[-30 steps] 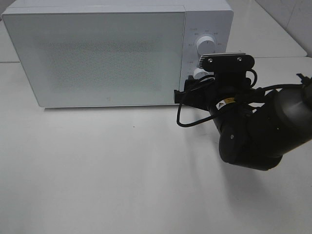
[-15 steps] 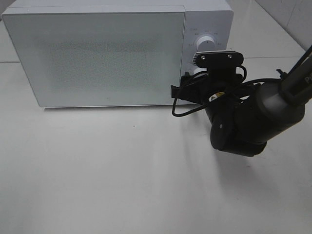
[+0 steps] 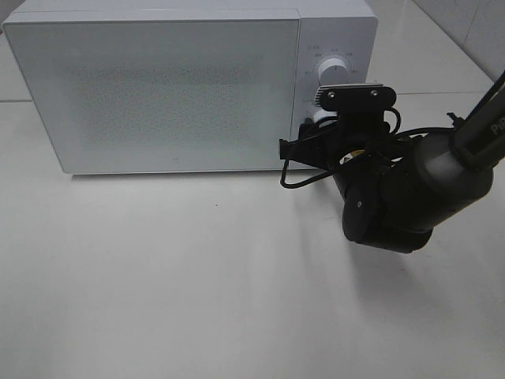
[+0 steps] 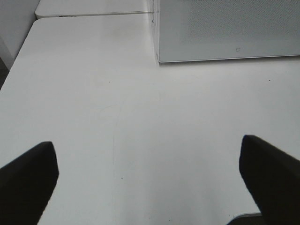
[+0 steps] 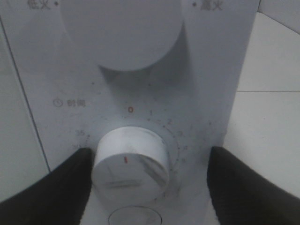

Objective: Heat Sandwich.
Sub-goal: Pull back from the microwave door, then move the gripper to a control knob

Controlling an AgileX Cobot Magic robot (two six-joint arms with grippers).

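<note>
On the table [image 3: 158, 276]: you have a white microwave [image 3: 189, 87] standing at the far side, with its door [image 3: 158, 47] shut.
Right arm [image 3: 402, 197]: it reaches to the control panel at the microwave's right end.
Left gripper [image 4: 150, 183]: it hangs over bare table in front of the microwave. Its fingers [image 4: 28, 183] are spread wide with nothing between them.
Right gripper [image 5: 150, 157]: its fingers [image 5: 61, 183] are parted to either side of the lower knob. One sits right at the knob's side and the other leaves a clear gap, so you have no grip on it.
Upper knob [image 5: 122, 28]: it is the larger of the two, and nothing touches it.
Lower knob [image 5: 130, 164]: its red mark points toward the 0.
Sandwich: you cannot tell where it is, since no view shows it.
</note>
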